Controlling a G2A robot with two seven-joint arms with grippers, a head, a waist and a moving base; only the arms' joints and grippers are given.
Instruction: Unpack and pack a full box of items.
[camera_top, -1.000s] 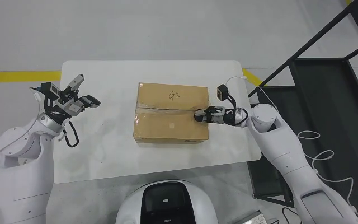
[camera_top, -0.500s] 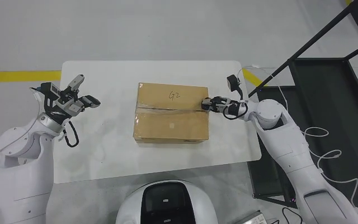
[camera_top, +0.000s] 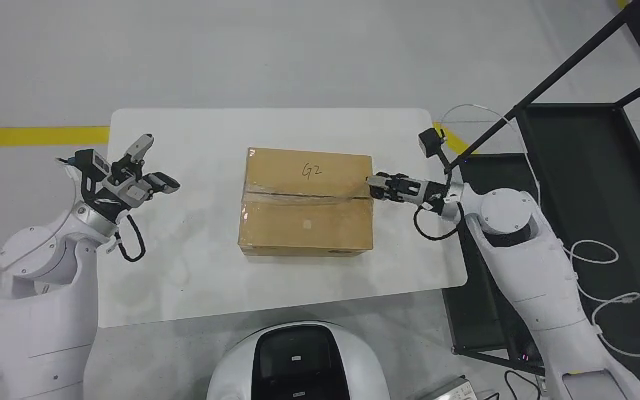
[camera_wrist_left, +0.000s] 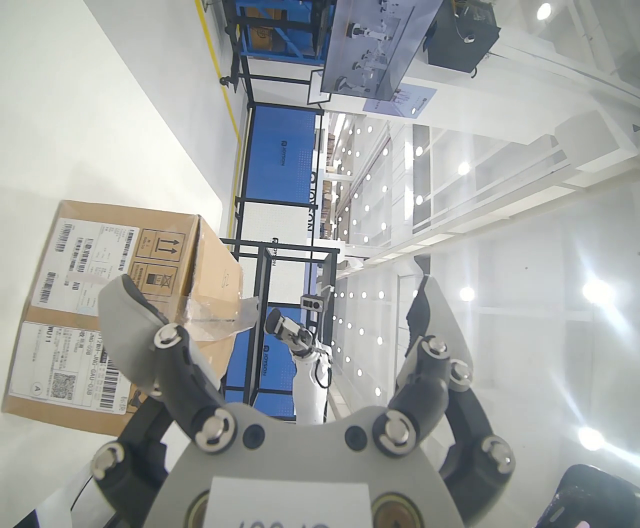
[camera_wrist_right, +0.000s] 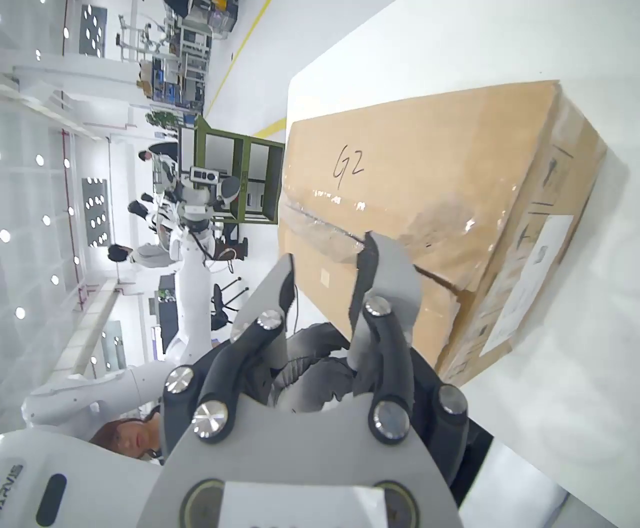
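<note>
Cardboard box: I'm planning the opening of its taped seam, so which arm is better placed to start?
The right. The right tool is open at the end of the cardboard box, level with the taped seam. The left tool is open too, but stands well apart from the box.

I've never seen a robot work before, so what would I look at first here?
First, the big brown cardboard box, shut, with clear tape along its top seam, in the middle of the white table. Next, the right gripper, fingers open, at the box's right end by that seam. The left gripper hangs open over the table's left side, apart from the box.
</note>
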